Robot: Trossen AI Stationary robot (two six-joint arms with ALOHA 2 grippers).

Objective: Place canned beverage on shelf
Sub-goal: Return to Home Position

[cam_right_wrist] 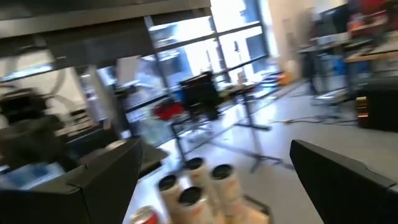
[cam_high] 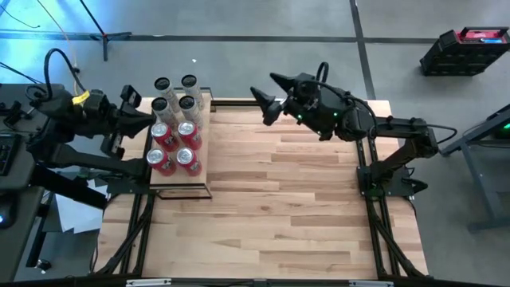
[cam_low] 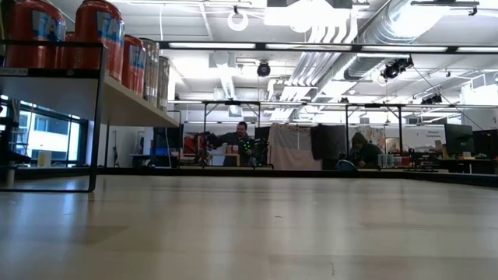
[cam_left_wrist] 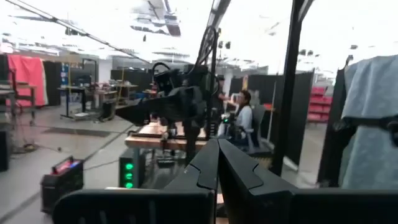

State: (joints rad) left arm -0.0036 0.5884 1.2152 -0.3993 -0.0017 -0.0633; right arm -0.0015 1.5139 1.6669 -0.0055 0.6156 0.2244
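Note:
The shelf (cam_high: pixel 203 139), a pale board in a thin black frame, stands at the table's far left. Several cans stand upright on it: red ones (cam_high: pixel 177 147) nearer, pale ones with dark tops (cam_high: pixel 177 94) farther. The low view shows the red cans (cam_low: pixel 97 35) on the board (cam_low: pixel 128 97). My left gripper (cam_high: pixel 151 121) is shut and holds nothing, raised beside the cans at the shelf's left. My right gripper (cam_high: pixel 264 102) is open and holds nothing, raised over the table's far edge, pointing toward the cans (cam_right_wrist: pixel 196 186).
Bare plank tabletop (cam_high: pixel 303 199) lies to the right of and nearer than the shelf. A black crate (cam_high: pixel 466 48) sits on the floor beyond the far right corner. People (cam_low: pixel 241 140) sit at desks in the room behind.

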